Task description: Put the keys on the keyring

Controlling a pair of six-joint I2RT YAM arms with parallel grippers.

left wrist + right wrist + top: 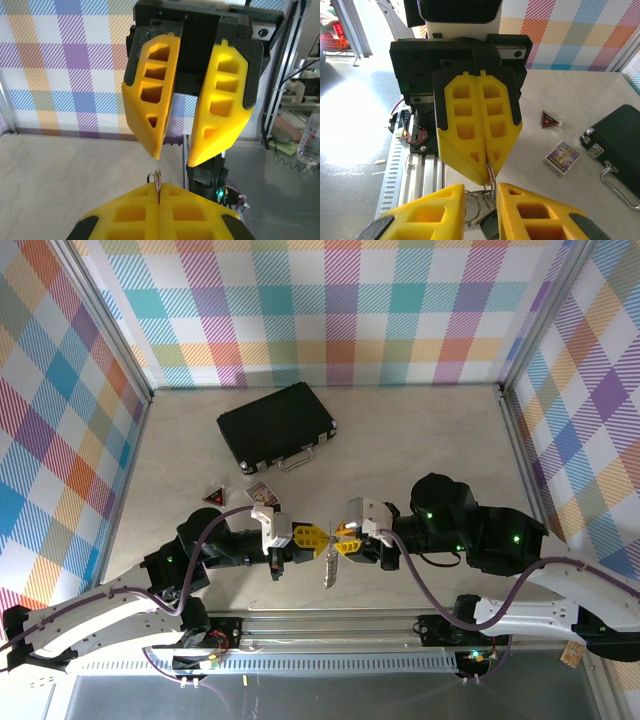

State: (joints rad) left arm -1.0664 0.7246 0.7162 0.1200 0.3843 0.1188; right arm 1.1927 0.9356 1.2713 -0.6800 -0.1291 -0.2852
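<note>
Left hand [487, 172] clamps keyring [157, 176], right hand [174, 161] parted

Low in the middle of the frame, the left hand [318, 537] and right hand [345, 541] meet tip to tip, their yellow fingers close together. A keyring [333, 537] sits between them, with a key [329, 570] extending from it toward the bottom edge. Higher up, a black case [277, 426] lies on the tabletop [420, 440]. A dark triangle [214, 496] and a small card box [260, 490] lie below and left of it.
</note>
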